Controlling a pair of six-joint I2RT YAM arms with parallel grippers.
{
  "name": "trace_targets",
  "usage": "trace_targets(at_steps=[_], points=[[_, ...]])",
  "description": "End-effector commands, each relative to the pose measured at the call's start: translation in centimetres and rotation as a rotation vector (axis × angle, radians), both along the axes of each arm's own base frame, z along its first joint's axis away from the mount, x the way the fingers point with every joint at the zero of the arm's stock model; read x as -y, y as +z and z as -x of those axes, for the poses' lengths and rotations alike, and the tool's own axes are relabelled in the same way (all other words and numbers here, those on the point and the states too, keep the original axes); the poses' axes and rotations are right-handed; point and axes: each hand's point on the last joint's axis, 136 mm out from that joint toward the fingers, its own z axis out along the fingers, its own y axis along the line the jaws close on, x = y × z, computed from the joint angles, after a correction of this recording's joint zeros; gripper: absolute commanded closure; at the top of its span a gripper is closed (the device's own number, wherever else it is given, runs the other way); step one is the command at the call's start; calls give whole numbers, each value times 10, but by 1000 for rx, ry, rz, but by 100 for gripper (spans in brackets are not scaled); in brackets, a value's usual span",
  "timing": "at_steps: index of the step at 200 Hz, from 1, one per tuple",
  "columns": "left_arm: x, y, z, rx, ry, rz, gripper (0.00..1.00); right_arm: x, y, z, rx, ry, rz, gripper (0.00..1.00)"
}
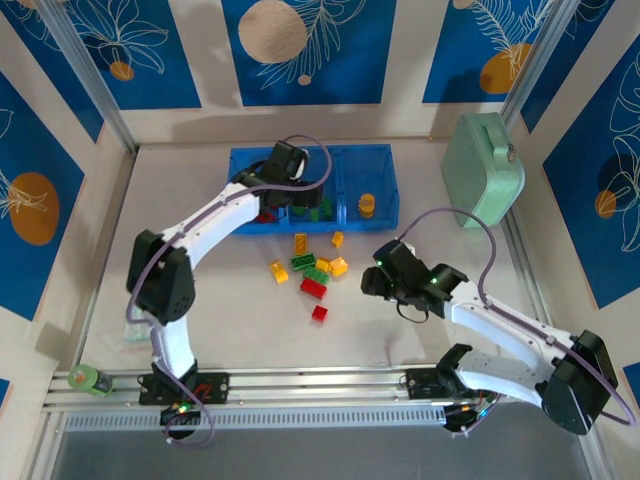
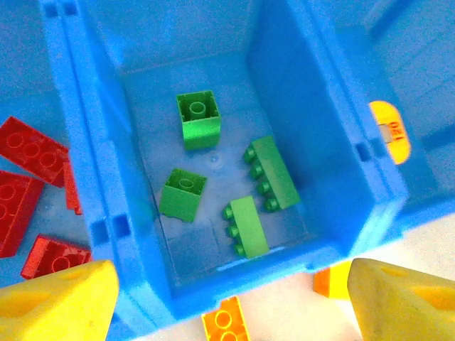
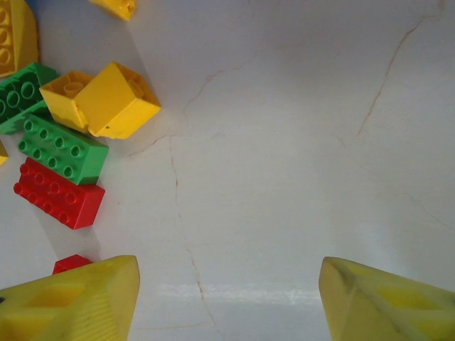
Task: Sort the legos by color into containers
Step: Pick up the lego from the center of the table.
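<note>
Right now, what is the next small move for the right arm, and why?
Probably slide the right end effector to its left until it is above the yellow brick. It is open with nothing in it and hangs over bare table, while that brick, the green brick and the red brick lie off to its left, not yet in the tray.

A mint-green rounded case (image 1: 483,170) stands at the far right corner of the pale tabletop (image 1: 400,330), tipped against the side wall. A green tape roll (image 1: 85,378) sits at the near left corner, beside the metal rail (image 1: 320,378) along the near edge. Thin crack-like veins cross the surface in the right wrist view. Blue leaf-patterned panels (image 1: 300,50) surround the tabletop.
</note>
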Motion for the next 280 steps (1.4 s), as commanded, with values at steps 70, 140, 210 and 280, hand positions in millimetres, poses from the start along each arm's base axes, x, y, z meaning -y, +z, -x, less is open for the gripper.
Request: trace_targets(at_steps=[70,140,210,280], points=[[-81,-49,96,-7,123,21,17,-87,28,-29,60,260,41,32],[-152,-85,182,-70,329,88,17,-197,18,-53,-38,546,96,29],[-188,-55,216,44,459,236,17,-255,-21,-61,-156,641,122,32],[-180,-63,217,9,429,246,18,-260,-46,-72,-207,634,197,36]])
